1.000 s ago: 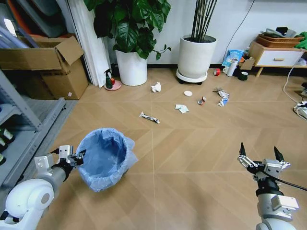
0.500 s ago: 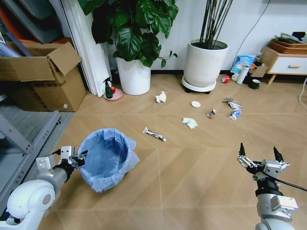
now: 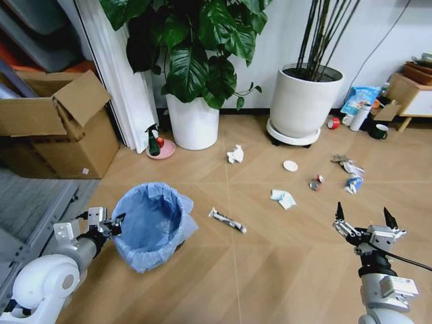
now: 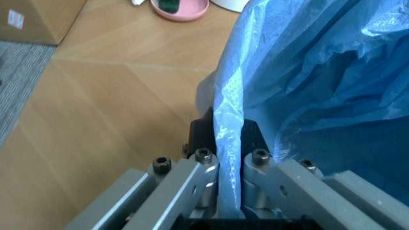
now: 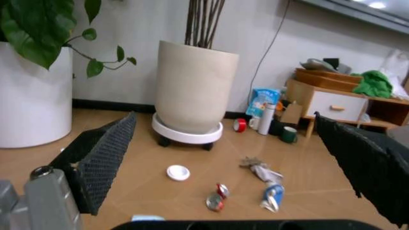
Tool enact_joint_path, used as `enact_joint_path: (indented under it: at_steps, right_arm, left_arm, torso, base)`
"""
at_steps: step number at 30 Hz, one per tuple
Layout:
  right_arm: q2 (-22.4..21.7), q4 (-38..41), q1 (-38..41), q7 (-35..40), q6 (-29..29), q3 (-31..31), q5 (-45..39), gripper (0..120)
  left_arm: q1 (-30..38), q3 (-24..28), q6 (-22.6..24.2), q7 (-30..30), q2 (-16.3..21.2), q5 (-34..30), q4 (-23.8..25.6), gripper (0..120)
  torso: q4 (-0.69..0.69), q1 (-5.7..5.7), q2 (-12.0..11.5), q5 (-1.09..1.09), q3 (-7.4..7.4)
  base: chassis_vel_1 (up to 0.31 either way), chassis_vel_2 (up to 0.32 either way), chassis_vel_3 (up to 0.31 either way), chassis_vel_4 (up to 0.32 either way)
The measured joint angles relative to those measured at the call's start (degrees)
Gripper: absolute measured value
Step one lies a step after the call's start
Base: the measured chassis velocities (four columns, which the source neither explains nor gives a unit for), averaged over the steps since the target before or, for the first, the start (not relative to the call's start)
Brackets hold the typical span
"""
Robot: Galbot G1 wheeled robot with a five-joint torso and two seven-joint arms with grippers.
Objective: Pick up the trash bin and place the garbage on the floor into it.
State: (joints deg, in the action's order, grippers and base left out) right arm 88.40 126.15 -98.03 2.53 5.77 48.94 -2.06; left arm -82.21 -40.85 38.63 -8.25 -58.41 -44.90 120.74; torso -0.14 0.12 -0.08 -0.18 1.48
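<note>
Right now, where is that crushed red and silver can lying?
In the head view the crushed can lies on the floor to the robot's right, between the white round lid and the blue-white wrapper, before the big white pot.

Head high, wrists low, shared floor

floor: tan wood, herringbone | back wall: white, dark skirting | two white plant pots at the wall, second on a wheeled base | open cardboard box far left | low wooden cabinet with white drawer in right corner | grey rug at left edge
</note>
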Motion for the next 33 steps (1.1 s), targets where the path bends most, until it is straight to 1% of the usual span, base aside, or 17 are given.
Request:
enact_joint_path:
  at_steps: [3, 6, 10, 11, 13, 16, 17, 19, 21, 22, 23, 24, 26, 27, 29, 31, 33]
  right_arm:
    - [0.04, -0.3, 0.05, -0.23, 0.07, -0.27, 0.01, 100]
    - [-0.13, -0.54, 0.21, -0.34, 0.08, -0.34, -0.04, 100]
    - [-1.73, -1.65, 0.91, -0.64, -0.22, -0.72, -0.31, 100]
    - [-2.87, -2.21, 1.13, -0.72, -0.52, -1.24, -0.56, 100]
    - [-4.78, -3.14, 1.32, -1.09, -0.82, -2.17, -1.04, 100]
    - [-10.41, -5.89, 1.38, -3.8, -1.47, -4.71, -2.98, 100]
    - [-10.41, -5.89, 1.38, -3.8, -1.47, -4.71, -2.98, 100]
    - [-13.08, -7.21, 1.47, -5.33, -1.68, -5.98, -3.79, 100]
    - [-19.4, -10.02, 1.71, -8.88, -2.22, -8.71, -4.77, 100]
    - [-19.4, -10.02, 1.71, -8.88, -2.22, -8.71, -4.77, 100]
    - [-25.12, -12.15, 2.27, -10.44, -3.29, -11.57, -6.22, 100]
    - [-29.61, -14.08, 3.63, -10.97, -4.47, -14.67, -8.04, 100]
    - [-34.03, -16.5, 5.72, -11.4, -5.66, -18.89, -9.95, 100]
    - [-34.03, -16.5, 5.72, -11.4, -5.66, -18.89, -9.95, 100]
    - [-38.48, -21.06, 10.2, -12.41, -6.21, -25.13, -10.27, 100]
    - [-39.16, -22.33, 11.43, -12.89, -5.95, -26.63, -9.69, 100]
    - [-40.33, -25.89, 14.1, -13.99, -5.6, -30.51, -8.86, 100]
  left_arm:
    - [-0.02, 0.02, -0.08, -0.02, -0.15, 0.02, -0.03, 0]
    - [0.0, 0.01, -0.11, 0.0, -0.2, 0.02, -0.03, 0]
    - [-0.07, -0.03, -0.12, 0.04, -0.49, 0.04, -0.05, 0]
    - [-0.12, -0.03, -0.13, 0.04, -0.66, 0.07, -0.05, 0]
    - [-0.18, -0.04, -0.12, 0.05, -0.81, 0.13, -0.05, 0]
    - [-0.21, 0.05, -0.14, 0.26, -0.84, 0.23, -0.05, 0]
    - [-0.21, 0.05, -0.14, 0.26, -0.84, 0.23, -0.05, 0]
    - [-0.16, 0.13, -0.14, 0.37, -0.83, 0.24, -0.05, 0]
    - [0.51, 0.77, -0.14, 0.39, -0.72, 0.27, -0.47, 0]
    - [0.51, 0.77, -0.14, 0.39, -0.72, 0.27, -0.47, 0]
    - [0.89, 1.19, -0.14, 0.38, -0.67, 0.28, -0.8, 0]
    - [0.72, 1.16, -0.14, 0.37, -0.7, 0.35, -0.82, 0]
    - [0.32, 0.92, -0.14, 0.34, -0.83, 0.48, -0.83, 0]
    - [0.32, 0.92, -0.14, 0.34, -0.83, 0.48, -0.83, 0]
    - [0.27, 0.68, -0.14, 0.1, -1.05, 0.61, -0.88, 0]
    - [0.37, 0.69, -0.14, -0.02, -1.12, 0.63, -0.95, 0]
    - [1.4, 1.52, -0.08, -0.56, -1.09, 0.63, -1.46, 0]
  torso:
    - [0.02, -0.02, 0.0, 0.02, -0.02]
    - [0.01, -0.01, 0.0, -0.02, -0.01]
    - [0.02, 0.0, 0.0, 0.03, -0.01]
    - [0.02, 0.01, 0.0, -0.01, 0.0]
    - [0.0, 0.0, 0.0, 0.0, -0.01]
    - [-0.04, -0.01, 0.0, 0.0, -0.02]
    - [-0.04, -0.01, 0.0, 0.0, -0.02]
    - [-0.01, -0.02, 0.0, 0.01, -0.03]
    - [0.03, -0.03, 0.0, 0.02, -0.04]
    - [0.03, -0.03, 0.0, 0.02, -0.04]
    - [0.01, -0.03, 0.0, 0.0, -0.03]
    - [0.02, -0.02, 0.0, 0.0, -0.03]
    - [0.02, -0.02, 0.0, 0.02, -0.02]
    - [0.02, -0.02, 0.0, 0.02, -0.02]
    - [0.02, -0.02, 0.0, 0.0, -0.02]
    - [0.04, -0.02, 0.0, 0.01, -0.01]
    - [0.03, -0.01, 0.0, 0.01, -0.02]
  base:
    - [-0.22, 0.357, 0.247, -0.367]
    - [-0.249, 0.304, 0.231, -0.327]
    - [-0.225, 0.225, 0.179, -0.195]
    - [-0.154, 0.187, 0.045, -0.029]
    - [-0.077, 0.091, 0.01, -0.024]
    - [0.001, -0.013, -0.051, -0.011]
    - [0.033, -0.02, -0.077, -0.001]
    - [0.037, -0.009, -0.016, 0.029]
    - [0.078, -0.027, -0.019, 0.061]
    - [0.078, -0.021, -0.006, 0.064]
    - [0.0, 0.0, 0.0, 0.0]
    - [0.0, 0.0, 0.0, 0.0]
    - [0.0, 0.0, 0.0, 0.0]
    - [0.0, 0.0, 0.0, 0.0]
    - [0.0, 0.0, 0.0, 0.0]
    - [0.0, 0.0, 0.0, 0.0]
    - [0.0, 0.0, 0.0, 0.0]
